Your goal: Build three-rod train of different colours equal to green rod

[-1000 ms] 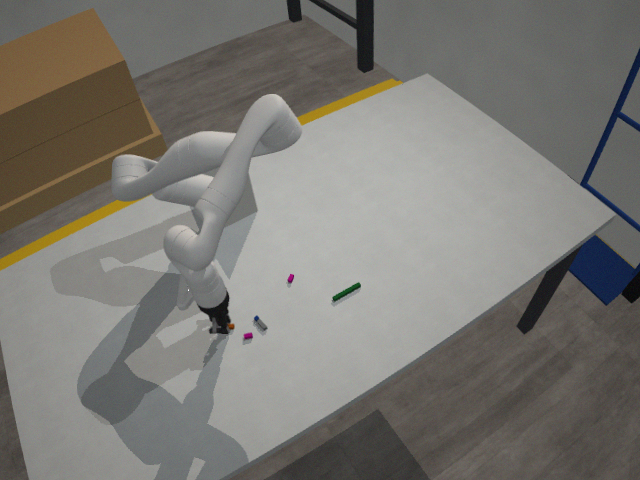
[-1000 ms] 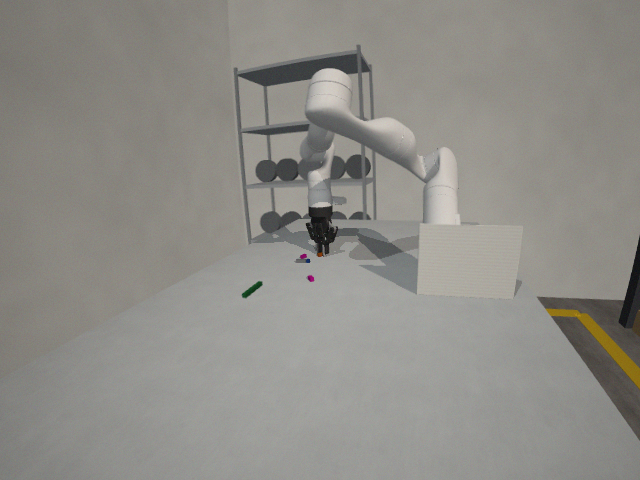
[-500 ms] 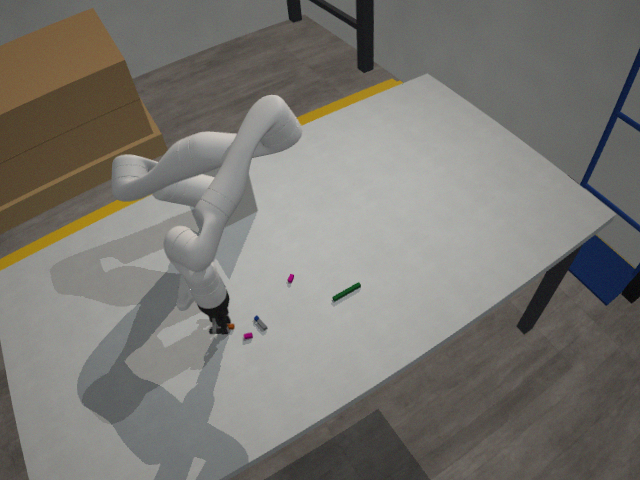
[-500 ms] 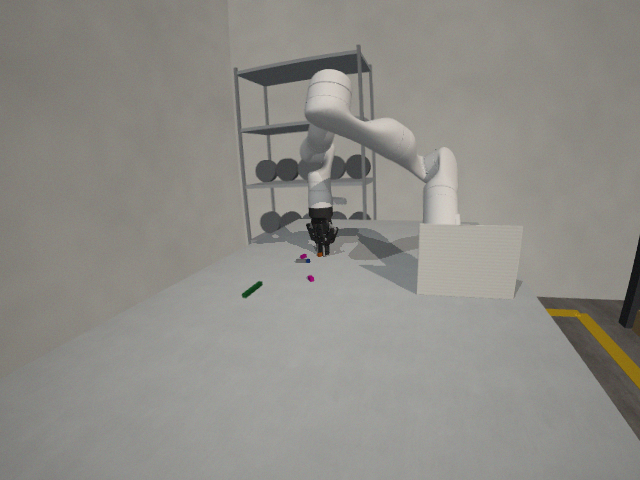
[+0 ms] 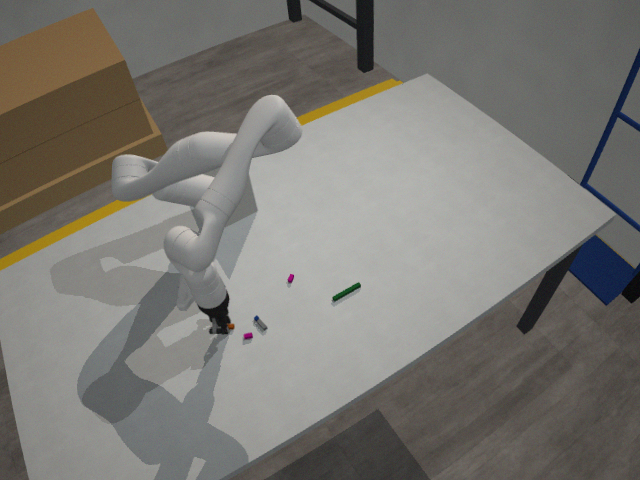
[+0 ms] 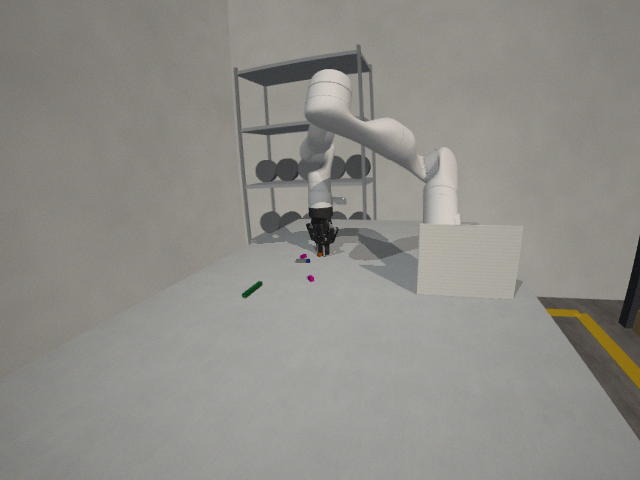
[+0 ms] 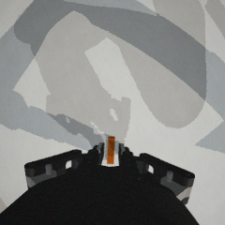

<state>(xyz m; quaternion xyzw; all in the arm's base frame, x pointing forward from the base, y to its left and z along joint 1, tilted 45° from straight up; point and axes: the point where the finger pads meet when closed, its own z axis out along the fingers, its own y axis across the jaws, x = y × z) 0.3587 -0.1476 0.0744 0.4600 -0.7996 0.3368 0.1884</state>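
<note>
My gripper (image 5: 219,331) (image 6: 323,252) (image 7: 111,149) is low at the table, pointing down, its fingers partly open. The orange rod (image 5: 231,326) (image 6: 320,254) (image 7: 111,146) lies between them, with a pale strip on either side in the wrist view; part is hidden in the top and exterior views. The blue rod (image 5: 256,318) (image 6: 308,260) and the grey rod (image 5: 262,324) (image 6: 300,260) lie end to end; any small gap cannot be made out. One magenta rod (image 5: 248,335) (image 6: 303,256) lies between the orange and grey rods, off to the side. Another magenta rod (image 5: 290,278) (image 6: 310,278) lies apart. The green rod (image 5: 346,291) (image 6: 252,289) lies farthest from the gripper.
A pale upright panel (image 6: 467,259) stands on the table (image 5: 413,206) (image 6: 330,372) beside the arm's base. The arm's shadows fall across the table around the gripper. A shelf rack (image 6: 305,128) stands behind the table, and brown boxes (image 5: 67,93) stand beyond its edge.
</note>
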